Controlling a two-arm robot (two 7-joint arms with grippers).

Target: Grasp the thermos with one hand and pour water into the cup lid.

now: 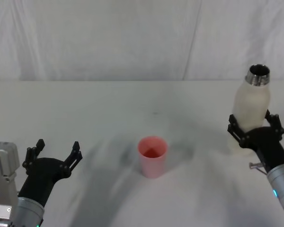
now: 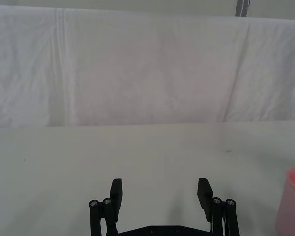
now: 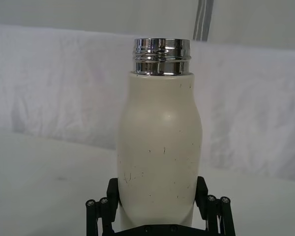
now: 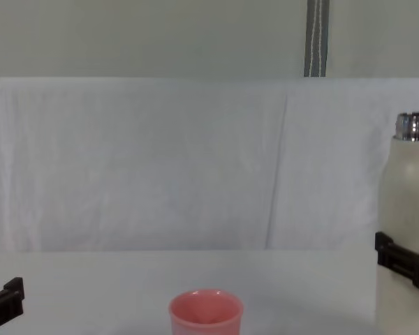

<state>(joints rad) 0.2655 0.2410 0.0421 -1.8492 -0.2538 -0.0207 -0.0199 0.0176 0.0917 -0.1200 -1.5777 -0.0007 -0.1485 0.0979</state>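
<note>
In the head view, the thermos (image 1: 252, 109) is seen upright at the right side of the white table (image 1: 109, 109), its steel neck uncapped and open at the top. The right hand (image 1: 253, 128) is clamped on the lower part of the thermos, a black finger pressed to each side of the cream body. Whether the base touches the table cannot be told. The cup lid (image 1: 153, 156) is set upright near the middle of the table, well apart from the thermos and to its left, mouth up, its pink inside visible. The left hand (image 1: 53, 152) is held low at the left side of the table with its fingers spread apart and nothing between them, well apart from the cup lid.

In the left wrist view, the left hand (image 2: 161, 192) is shown with its two black fingers wide apart above the bare table (image 2: 137, 152). A part of the cup lid (image 2: 292, 201) is caught at the picture's edge. A white draped cloth (image 2: 137, 69) is hung behind the table.

In the right wrist view, the thermos (image 3: 160, 147) is seen upright between the fingers of the right hand (image 3: 160, 206), which are closed against its lower body. The threaded steel neck is shiny, and small dark specks are marked on the cream surface.

In the chest view, the cup lid (image 4: 205, 313) is seen low at the centre. The thermos (image 4: 406, 230) is at the right edge, a finger of the right hand (image 4: 403, 261) wrapped across its body. A finger of the left hand (image 4: 4, 300) is seen at the lower left.
</note>
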